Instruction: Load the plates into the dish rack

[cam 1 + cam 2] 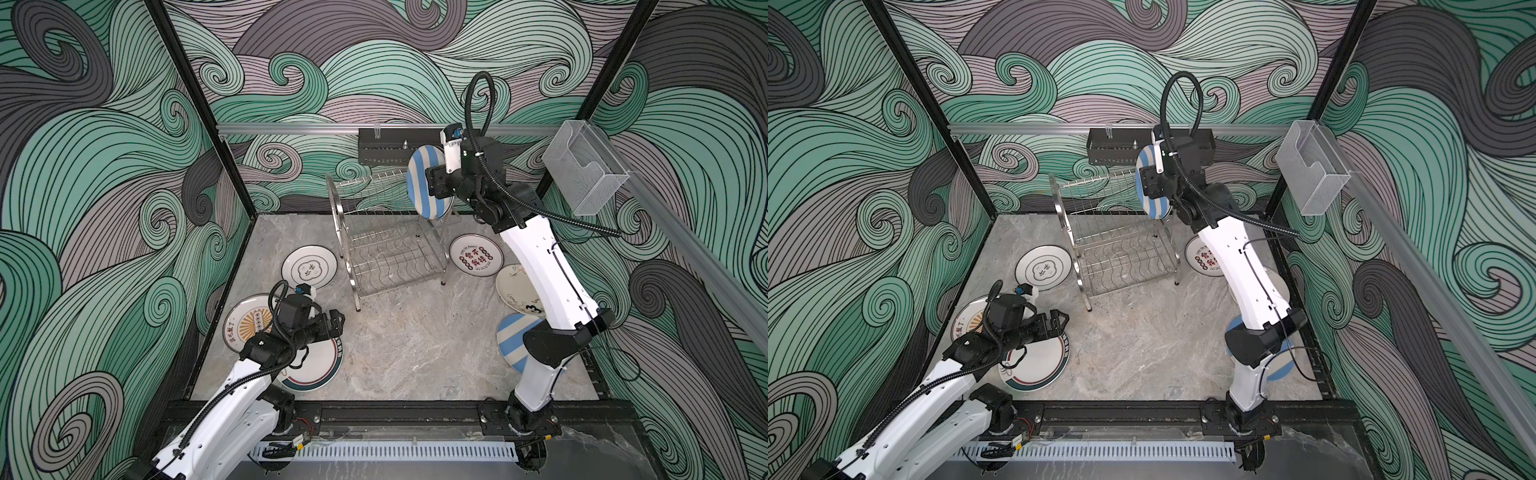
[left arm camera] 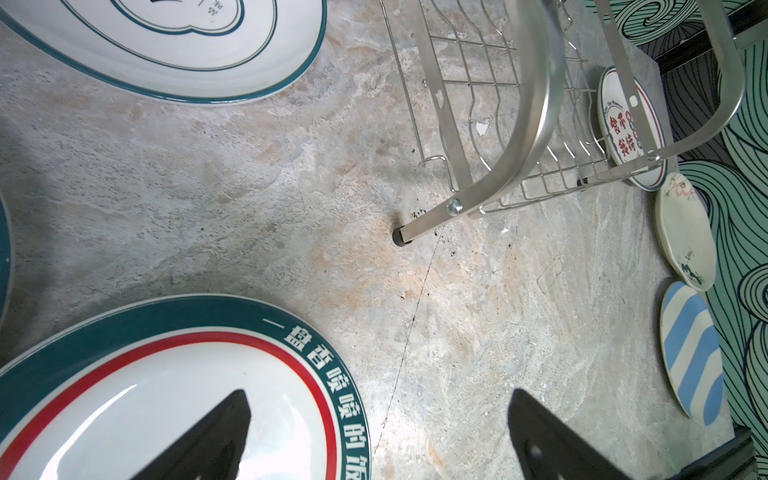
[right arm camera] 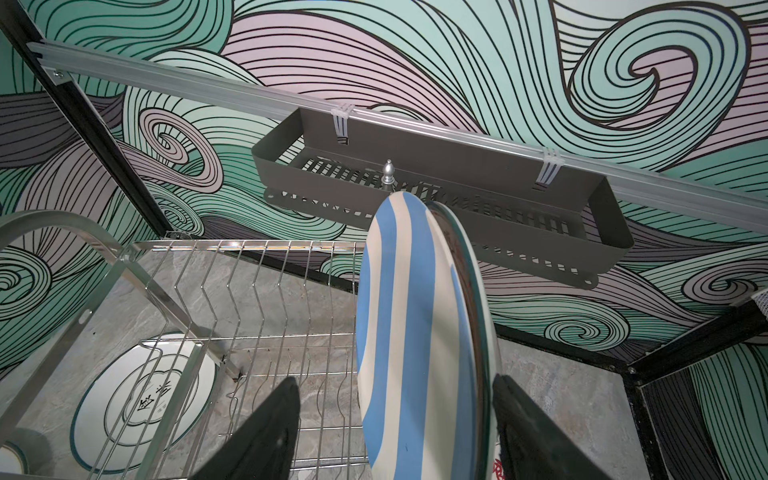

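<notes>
Striped plate [image 1: 422, 183] over rack [image 1: 388, 249]
</notes>
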### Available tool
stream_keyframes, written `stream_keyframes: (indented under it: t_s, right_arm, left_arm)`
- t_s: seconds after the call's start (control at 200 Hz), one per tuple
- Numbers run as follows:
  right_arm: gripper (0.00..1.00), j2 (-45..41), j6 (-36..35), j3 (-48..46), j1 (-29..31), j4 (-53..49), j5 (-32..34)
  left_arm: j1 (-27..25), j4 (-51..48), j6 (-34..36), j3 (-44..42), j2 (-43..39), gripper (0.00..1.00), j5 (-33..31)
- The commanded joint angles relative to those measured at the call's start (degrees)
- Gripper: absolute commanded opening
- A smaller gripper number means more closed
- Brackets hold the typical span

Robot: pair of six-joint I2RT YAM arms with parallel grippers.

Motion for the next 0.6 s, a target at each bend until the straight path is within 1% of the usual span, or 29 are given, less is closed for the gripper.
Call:
stream_keyframes:
  t_s: [0.0, 0.175, 0.44, 0.595]
  right_arm:
    - [0.73, 0.49, 0.68, -0.66, -0.16, 0.18, -0.84]
    - [0.73, 0.51, 0.84, -1.06, -0.18, 0.11, -1.78]
    - [0.71, 0.83, 3.02, -1.63, -0.2, -0.86, -6.69]
    - [0.69, 1.18, 2.67, -1.47, -0.03, -2.24, -6.0]
  left_arm:
    - [0.38, -1.17, 0.6, 0.5, -0.56, 0.99, -0.32]
    - [0.38, -1.04, 0.51, 0.36, -0.14, 0.99, -0.23]
    - [0.38, -1.02, 0.52, 0.23, -0.41, 0.99, -0.23]
    - [0.37, -1.03, 0.43, 0.06, -0.66, 0.99, -0.23]
